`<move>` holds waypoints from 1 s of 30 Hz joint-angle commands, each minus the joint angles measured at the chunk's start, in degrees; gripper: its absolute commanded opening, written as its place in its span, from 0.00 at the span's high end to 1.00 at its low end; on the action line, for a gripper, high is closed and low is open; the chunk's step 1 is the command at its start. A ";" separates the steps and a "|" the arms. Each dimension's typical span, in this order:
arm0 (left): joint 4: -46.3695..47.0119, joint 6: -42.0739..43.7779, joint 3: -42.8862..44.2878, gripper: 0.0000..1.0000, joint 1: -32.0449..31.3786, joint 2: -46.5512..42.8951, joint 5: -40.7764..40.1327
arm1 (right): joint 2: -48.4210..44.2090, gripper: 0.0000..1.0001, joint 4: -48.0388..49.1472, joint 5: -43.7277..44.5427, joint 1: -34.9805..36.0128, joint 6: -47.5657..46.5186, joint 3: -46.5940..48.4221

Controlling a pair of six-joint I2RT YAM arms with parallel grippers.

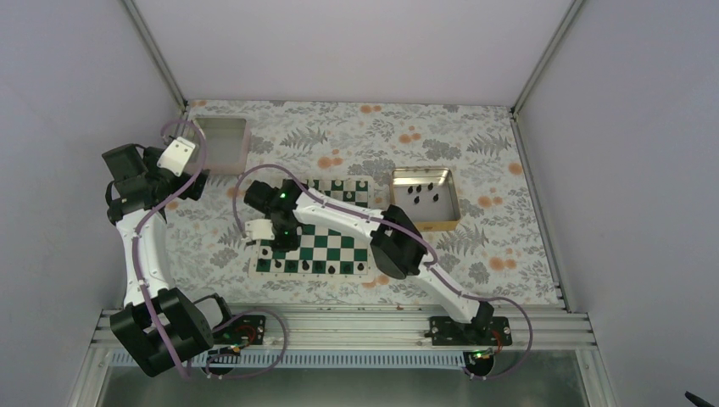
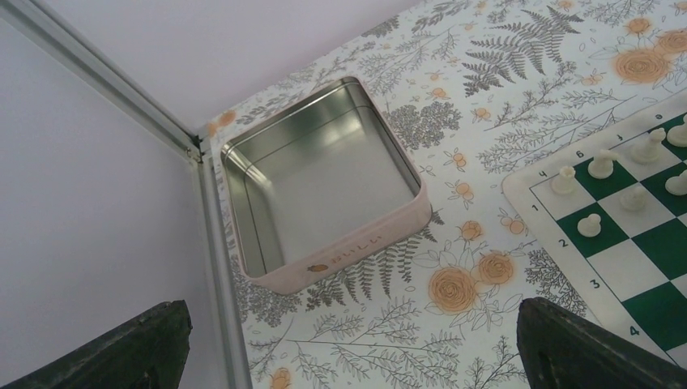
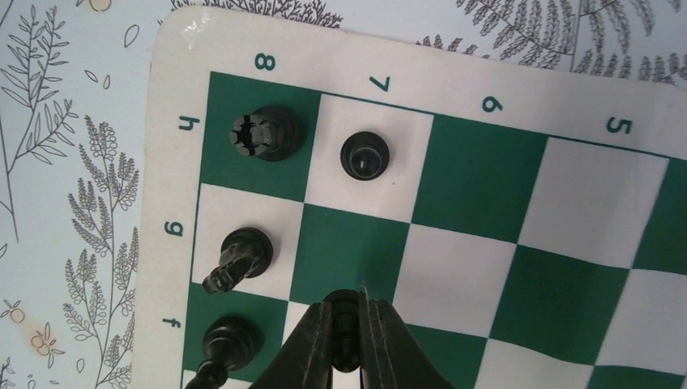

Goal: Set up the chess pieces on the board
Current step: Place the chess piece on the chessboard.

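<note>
The board (image 1: 335, 242) lies mid-table, with black chess pieces (image 1: 314, 266) along its near row. My right gripper (image 1: 277, 240) hangs over the board's near left corner. In the right wrist view the gripper (image 3: 347, 312) is shut on a small black piece (image 3: 346, 322), held just above the board (image 3: 567, 186) at row g, column 7. Near it stand a black rook (image 3: 263, 134), pawn (image 3: 364, 154), knight (image 3: 239, 258) and bishop (image 3: 223, 344). My left gripper (image 2: 348, 356) is open and empty above the tablecloth, left of the board (image 2: 648, 243).
A pale pinkish square tray (image 2: 340, 259) sits empty by the back left corner post. A gold-rimmed metal tray (image 1: 454, 203) right of the board holds several black pieces (image 1: 424, 193). White pieces (image 2: 603, 166) stand on the board's far rows. Walls enclose the table.
</note>
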 commanded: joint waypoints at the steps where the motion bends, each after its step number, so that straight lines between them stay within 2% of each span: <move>1: -0.33 0.86 0.39 0.00 0.43 -0.46 1.77 | 1.01 0.91 0.00 -1.29 0.83 -0.47 0.77; 30: -0.53 1.03 -0.11 0.00 0.78 -0.57 2.14 | 3.97 0.91 -0.46 -2.34 1.13 -0.28 3.41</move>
